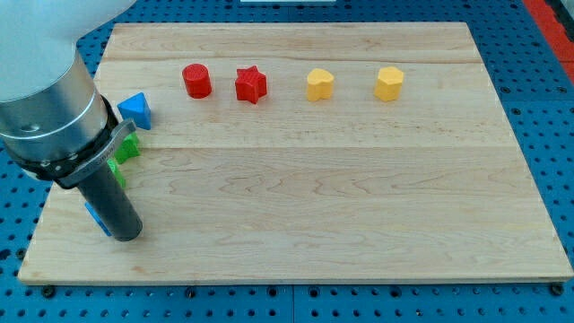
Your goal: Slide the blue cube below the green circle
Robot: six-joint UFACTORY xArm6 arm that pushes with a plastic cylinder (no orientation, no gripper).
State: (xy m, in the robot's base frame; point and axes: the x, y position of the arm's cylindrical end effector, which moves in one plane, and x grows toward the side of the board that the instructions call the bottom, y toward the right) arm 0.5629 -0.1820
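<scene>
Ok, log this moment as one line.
tip: view's lower left, at blue block | green blocks: part hidden by arm | blue block above them | reds, yellows: top row

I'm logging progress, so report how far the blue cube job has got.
Done: nothing I can confirm. In hand: my tip sits at the board's left edge, against a sliver of blue block, mostly hidden by the rod. Two green blocks peek out just above; shapes unclear. A blue block lies above them. Left: confirming the cube ends below the green circle.
</scene>
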